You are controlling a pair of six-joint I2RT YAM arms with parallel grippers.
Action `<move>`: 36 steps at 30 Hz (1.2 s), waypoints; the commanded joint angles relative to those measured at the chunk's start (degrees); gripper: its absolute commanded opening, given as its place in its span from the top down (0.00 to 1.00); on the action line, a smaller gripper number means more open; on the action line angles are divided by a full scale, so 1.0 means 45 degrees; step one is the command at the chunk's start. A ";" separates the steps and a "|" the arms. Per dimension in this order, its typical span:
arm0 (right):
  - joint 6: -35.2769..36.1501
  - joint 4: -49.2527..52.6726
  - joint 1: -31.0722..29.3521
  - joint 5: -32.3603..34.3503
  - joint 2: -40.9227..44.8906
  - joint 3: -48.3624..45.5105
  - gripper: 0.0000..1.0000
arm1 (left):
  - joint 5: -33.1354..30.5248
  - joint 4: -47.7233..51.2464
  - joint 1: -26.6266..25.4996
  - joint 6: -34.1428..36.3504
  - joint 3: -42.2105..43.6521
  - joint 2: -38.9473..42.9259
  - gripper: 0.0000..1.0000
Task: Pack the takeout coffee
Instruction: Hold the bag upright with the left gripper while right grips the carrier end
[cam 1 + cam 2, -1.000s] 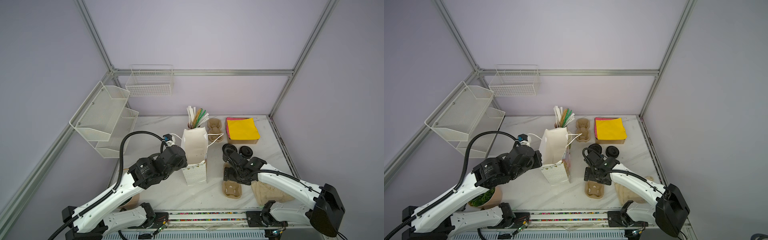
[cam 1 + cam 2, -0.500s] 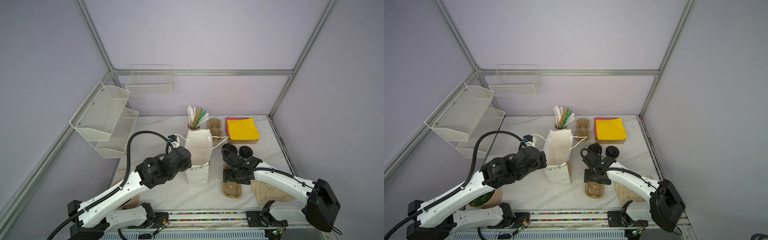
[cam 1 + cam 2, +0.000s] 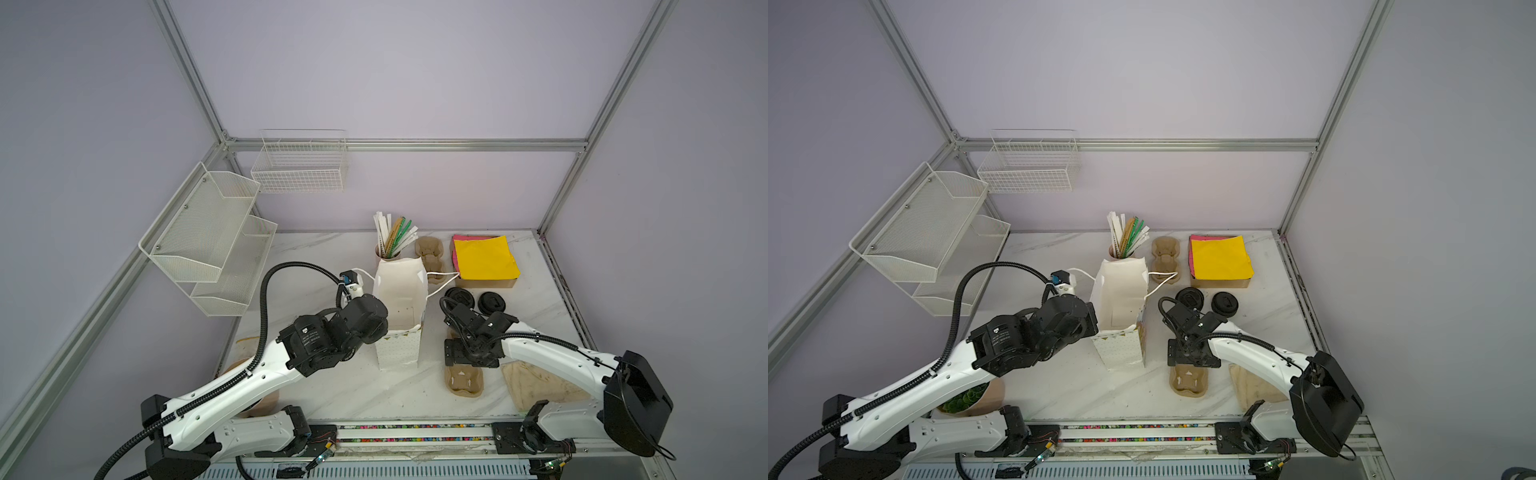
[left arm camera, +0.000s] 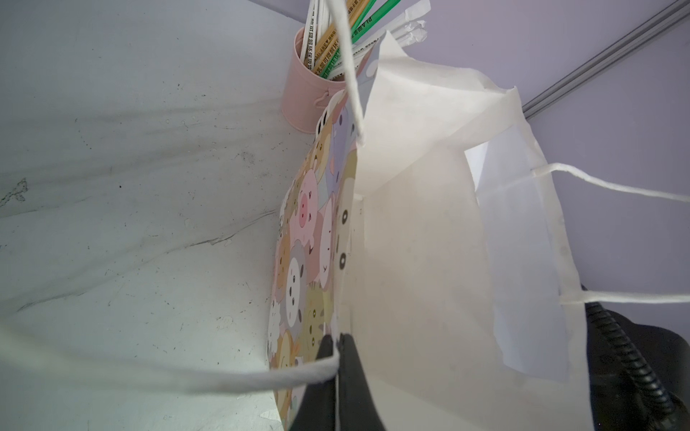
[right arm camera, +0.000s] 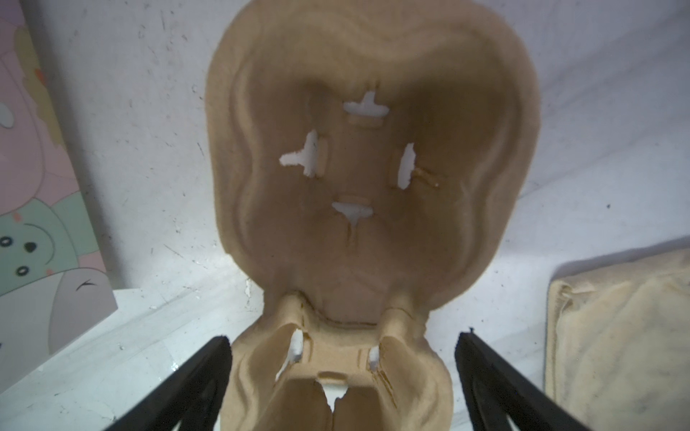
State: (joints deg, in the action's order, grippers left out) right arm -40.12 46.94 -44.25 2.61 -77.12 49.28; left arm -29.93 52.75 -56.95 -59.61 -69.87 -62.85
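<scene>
The takeout coffee does not show in any view. A white paper bag [image 3: 401, 291] [image 3: 1121, 299] with cartoon animals on its outside [image 4: 298, 239] stands open near the table's middle. My left gripper [image 4: 338, 337] is shut on the bag's left wall near the rim, with a white cord handle [image 4: 224, 377] running across the fingers. In both top views the left wrist [image 3: 361, 320] hides those jaws. My right gripper [image 5: 343, 336] [image 3: 461, 357] is open, its fingers on either side of the near end of a brown pulp cup carrier [image 5: 373, 168] [image 3: 465, 378] without touching it.
A pink cup of straws [image 3: 388, 249] [image 4: 306, 100] stands right behind the bag. Another pulp carrier [image 3: 430, 251], a box of yellow napkins [image 3: 484, 257] and two black lids [image 3: 458, 297] lie at the back right. A beige cloth [image 3: 540, 384] lies front right. A pot of green things [image 3: 967, 399] sits under the left arm.
My left arm has pushed a little to the right, taking the bag's wall with it, and the bag stands slightly further right. The right gripper has stayed over the carrier.
</scene>
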 commanded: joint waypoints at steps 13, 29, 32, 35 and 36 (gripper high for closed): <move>0.0278 -0.0630 0.0530 -0.0088 -0.0185 -0.0303 0.07 | -0.0516 -0.0706 -0.0157 -0.0444 0.0489 -0.0090 1.00; -0.0258 -0.0726 0.0644 -0.0251 0.0046 -0.0545 0.11 | -0.0553 -0.0893 -0.0245 -0.0483 0.0640 -0.0158 1.00; -0.0396 -0.0653 0.0634 -0.0269 0.0297 -0.0482 0.11 | -0.0614 -0.0909 -0.0236 -0.0469 0.0677 -0.0153 1.00; -0.0463 -0.0443 0.0634 -0.0239 0.0263 -0.0462 0.11 | -0.0594 -0.0940 -0.0255 -0.0453 0.0701 -0.0181 1.00; -0.0476 -0.0394 0.0635 -0.0197 0.0278 -0.0462 0.10 | -0.0575 -0.0939 -0.0259 -0.0450 0.0705 -0.0193 1.00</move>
State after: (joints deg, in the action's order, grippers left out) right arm -40.80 43.16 -41.52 1.21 -76.82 47.11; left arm -30.79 50.26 -57.84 -60.93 -68.62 -63.90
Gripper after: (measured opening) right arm 0.896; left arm 0.047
